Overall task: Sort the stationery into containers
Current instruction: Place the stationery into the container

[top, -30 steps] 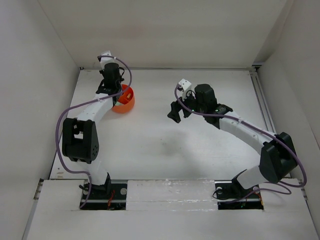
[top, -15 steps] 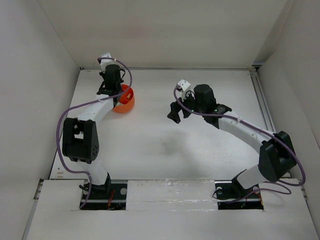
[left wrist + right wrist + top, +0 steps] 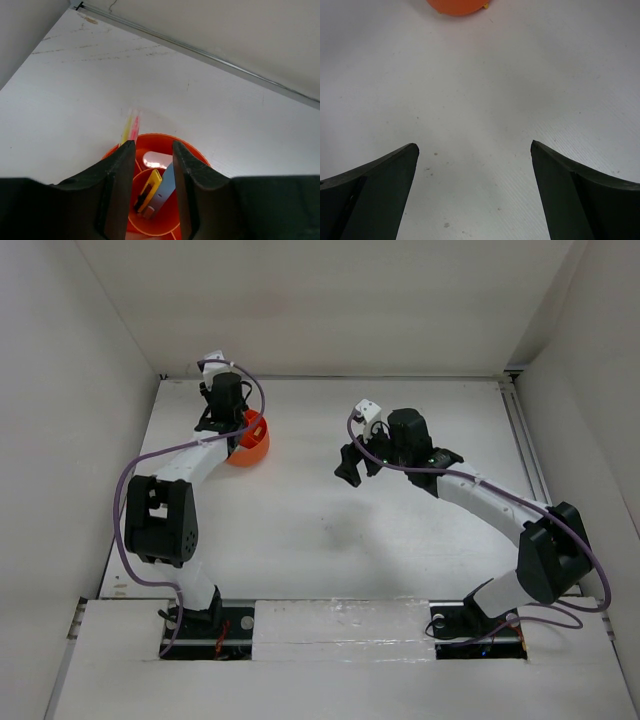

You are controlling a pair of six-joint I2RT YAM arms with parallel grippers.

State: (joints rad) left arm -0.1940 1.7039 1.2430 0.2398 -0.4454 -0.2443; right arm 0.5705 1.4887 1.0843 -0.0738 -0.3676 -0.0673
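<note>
The orange cup (image 3: 192,156) stands at the back left of the table (image 3: 330,530), and its side shows in the top view (image 3: 252,445). Its middle compartment holds a yellow-black marker (image 3: 148,188) and a grey-blue pen (image 3: 164,189). A white eraser (image 3: 157,160) lies in a far compartment. A pink pen (image 3: 134,128) and a pale yellow pen (image 3: 126,129) stick out past the far left rim. My left gripper (image 3: 153,150) hangs just above the cup, open and empty. My right gripper (image 3: 475,150) is wide open and empty over bare table, well right of the cup (image 3: 457,6).
White walls close in the table on the left, back and right. A metal rail (image 3: 200,50) runs along the foot of the back wall just behind the cup. The right arm's elbow (image 3: 550,550) reaches along the right side.
My left wrist has shifted slightly over the cup. The right arm has barely moved.
</note>
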